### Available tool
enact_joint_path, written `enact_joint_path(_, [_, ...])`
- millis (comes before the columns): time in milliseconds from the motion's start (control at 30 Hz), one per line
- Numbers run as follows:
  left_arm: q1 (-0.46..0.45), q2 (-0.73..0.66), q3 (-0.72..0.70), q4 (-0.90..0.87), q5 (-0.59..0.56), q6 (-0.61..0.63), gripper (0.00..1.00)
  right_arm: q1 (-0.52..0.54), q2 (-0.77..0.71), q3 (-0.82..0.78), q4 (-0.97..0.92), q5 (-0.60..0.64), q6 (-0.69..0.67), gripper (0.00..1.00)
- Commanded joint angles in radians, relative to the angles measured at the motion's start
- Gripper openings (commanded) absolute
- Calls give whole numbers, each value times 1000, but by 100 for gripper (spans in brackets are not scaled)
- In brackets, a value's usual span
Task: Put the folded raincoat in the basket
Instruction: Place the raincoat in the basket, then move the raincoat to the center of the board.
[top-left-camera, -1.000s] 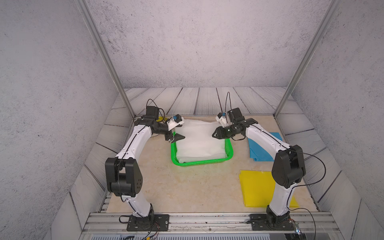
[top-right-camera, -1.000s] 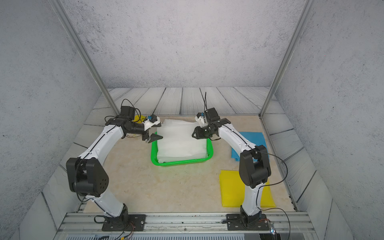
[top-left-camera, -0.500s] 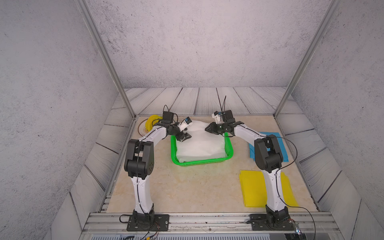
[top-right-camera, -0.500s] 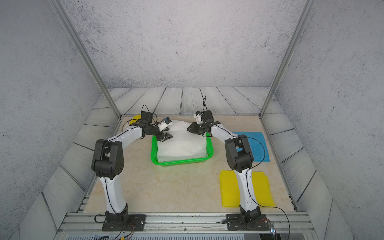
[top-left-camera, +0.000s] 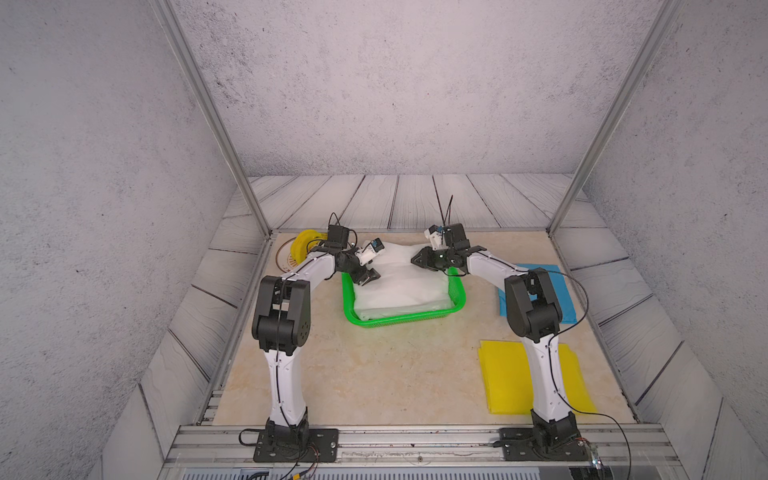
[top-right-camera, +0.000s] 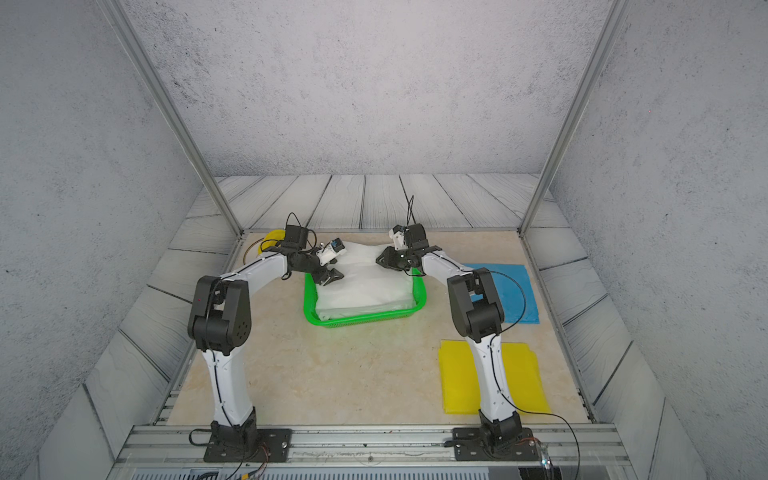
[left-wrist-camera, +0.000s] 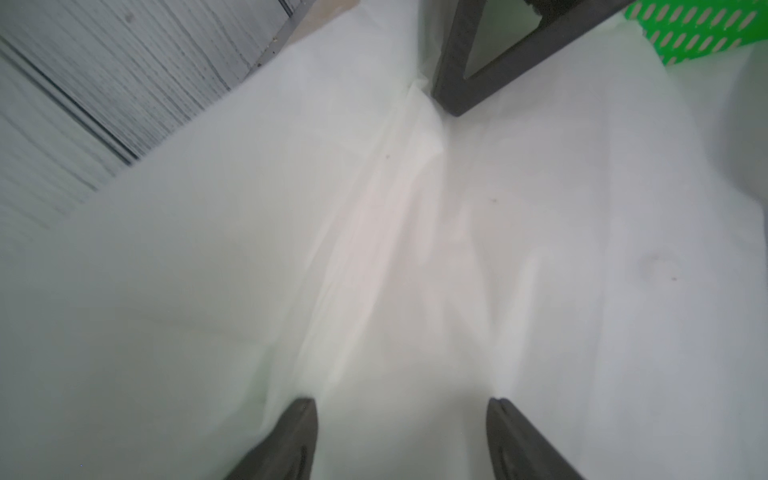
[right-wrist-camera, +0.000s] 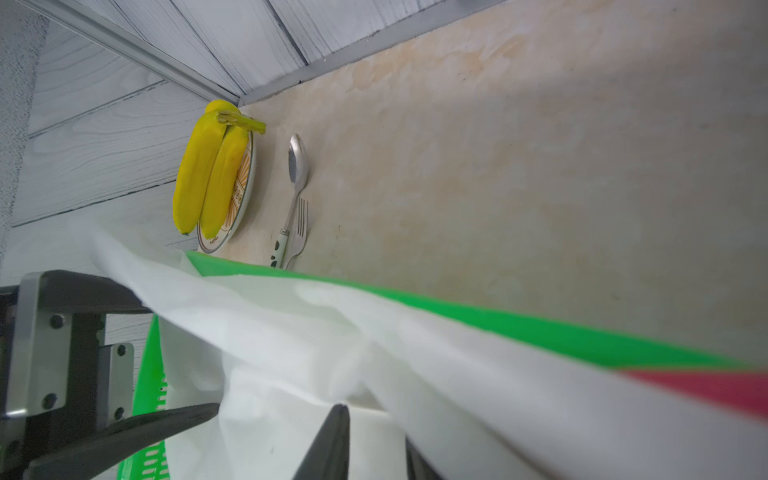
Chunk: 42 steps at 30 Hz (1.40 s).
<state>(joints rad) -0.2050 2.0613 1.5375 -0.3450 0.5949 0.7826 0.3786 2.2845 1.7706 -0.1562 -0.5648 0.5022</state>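
Left wrist view is showing the left fingers (left-wrist-camera: 291, 440) apart above the raincoat (left-wrist-camera: 374, 249), lying mostly inside the basket (left-wrist-camera: 698, 29); the right fingers (left-wrist-camera: 449, 75) are partly open at its fold, probably for tucking the overhanging edge inside.

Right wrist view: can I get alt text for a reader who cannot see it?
A white raincoat spills over a green basket, with fabric lying between the dark fingers of the right gripper. Beyond, on the beige table, bananas sit on a plate beside a spoon and fork.
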Motion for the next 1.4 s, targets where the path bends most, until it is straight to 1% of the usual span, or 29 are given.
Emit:
enact_joint_path(0, [7,-75,-17,-74,-18,36,72,-9,-93,-16,-103,59,-57,32])
enact_joint_path(67, [9,-119,-5,-103,-18,38,74,-7,-153,-9,-177,95,-86,36])
enact_joint_path(133, [10,-175,10,-136,-13,26,75,-8,-218,-7,-275,167,-116,41])
enact_joint_path(300, [16,-327,-20,-183,13,-40,80,-8,-431,-99,-466,389,-158,55])
enact_joint_path(367, [18,-385,-54,-187,18,-79,82,-8,-511,-164,-531,470,-139,60])
enact_joint_path(433, [22,-441,-101,-184,14,-131,82,-8,-585,-238,-595,524,-104,62])
enact_joint_path(567, [24,-542,-199,-180,-53,-235,88,-7,-731,-402,-709,626,-38,64])
enact_joint_path(633, [26,-567,-225,-203,-116,-296,89,-8,-785,-474,-751,637,-28,64])
enact_joint_path(733, [27,-589,-281,-188,-235,-408,89,-8,-829,-549,-823,630,2,64])
enact_joint_path(800, [27,-602,-314,-187,-273,-456,89,-9,-845,-579,-881,650,60,64])
enact_joint_path(900, [27,-627,-350,-190,-272,-504,89,-8,-886,-646,-918,618,125,65])
enact_joint_path(1033, [26,-654,-380,-193,-206,-491,89,24,-948,-781,-892,637,177,70])
enact_joint_path(1100, [26,-650,-383,-194,-191,-511,89,55,-926,-826,-871,617,194,72])
enact_joint_path(1167, [26,-646,-390,-190,-177,-520,89,97,-888,-830,-870,661,224,74])
enact_joint_path(1233, [26,-645,-395,-192,-172,-516,89,135,-858,-837,-852,693,256,78])
enact_joint_path(1367, [26,-653,-402,-208,-176,-495,89,167,-809,-905,-771,688,315,78])
